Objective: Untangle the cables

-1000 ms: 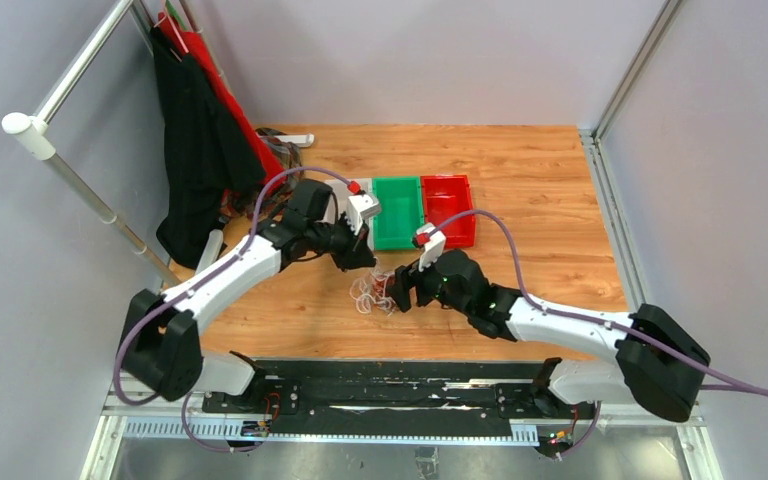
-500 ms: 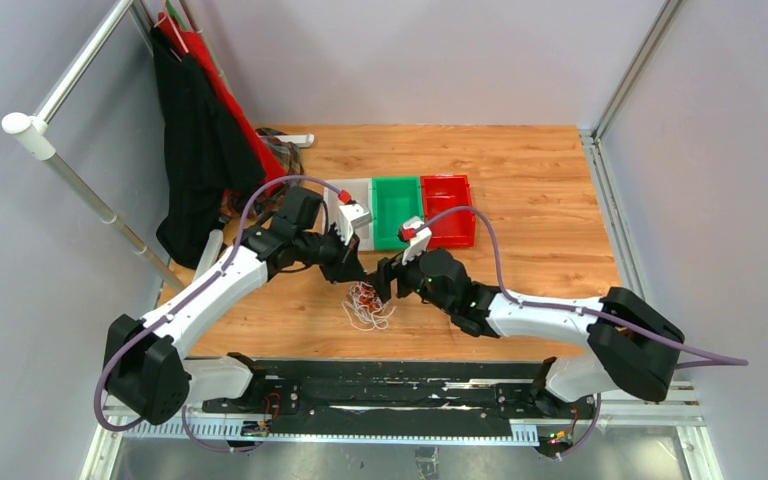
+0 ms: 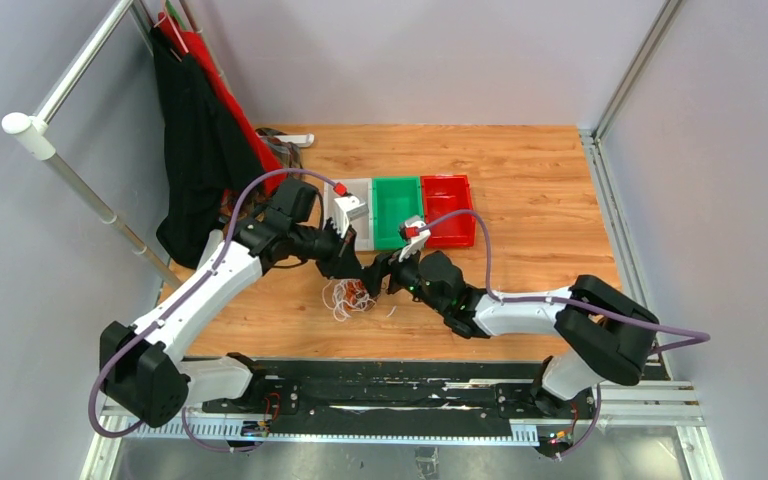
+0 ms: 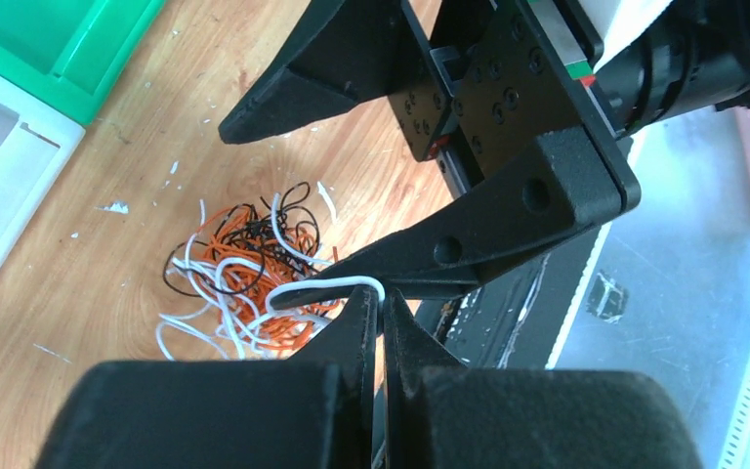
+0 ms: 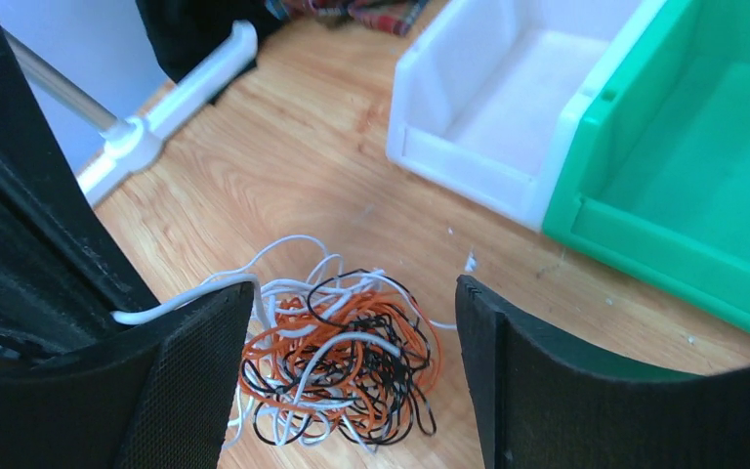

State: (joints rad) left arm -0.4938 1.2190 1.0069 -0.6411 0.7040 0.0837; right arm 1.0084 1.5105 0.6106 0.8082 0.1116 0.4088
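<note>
A tangle of orange, black and white cables (image 3: 350, 297) lies on the wooden table in front of the bins. My left gripper (image 3: 352, 268) is just above it, shut on a loop of white cable (image 4: 332, 285) that runs down into the tangle (image 4: 244, 283). My right gripper (image 3: 375, 275) faces it from the right, open and empty. Its fingers (image 5: 195, 371) point nearly level above the tangle (image 5: 337, 357). The held white strand (image 5: 186, 298) passes over the edge of its left finger. The right gripper (image 4: 249, 210) also shows in the left wrist view, jaws spread.
A white bin (image 3: 338, 212), a green bin (image 3: 397, 210) and a red bin (image 3: 450, 205) stand in a row behind the tangle. Black and red cloth (image 3: 200, 140) hangs from a rail at the far left. The black base rail (image 3: 390, 385) runs along the near edge.
Both grippers have moved left and closer together. The cable tangle has shifted left with them, and the white strand is now drawn out of it by the left gripper.
</note>
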